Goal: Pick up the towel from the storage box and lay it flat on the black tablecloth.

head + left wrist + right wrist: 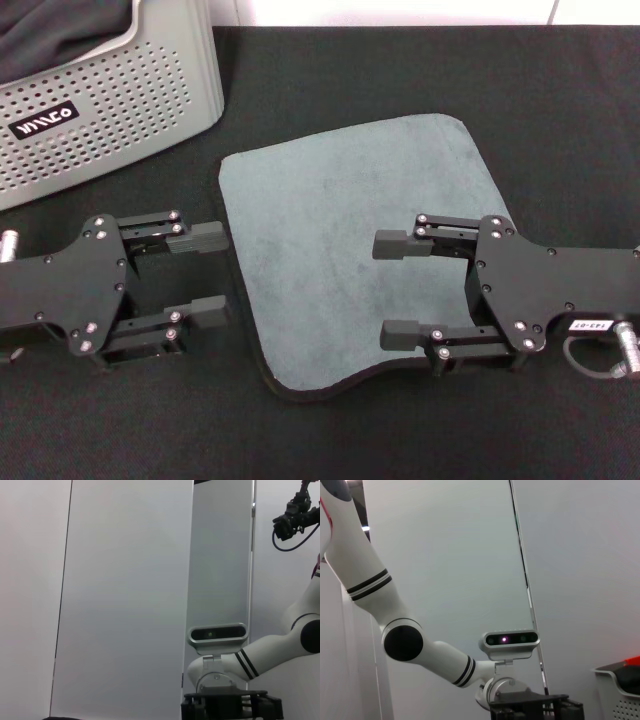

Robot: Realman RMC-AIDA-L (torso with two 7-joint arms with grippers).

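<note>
Towel (350,250) is seen spread flat on the black tablecloth (540,100), grey-green face up, its black stitched edging showing along the near and left borders. The left gripper (207,271) is held just off the towel's left edge, jaws spread and empty. The right gripper (398,288) is held over the towel's right half, jaws likewise spread, nothing pinched. Open cloth is left between the towel's far-left corner and the storage box (110,110), which is cut off by the frame at the far left. Dark fabric (60,35) is glimpsed inside it. The towel's right edge is partly hidden by the right gripper. In both wrist views pale wall panels and the opposite arm are shown, with the storage box also in the right one.
</note>
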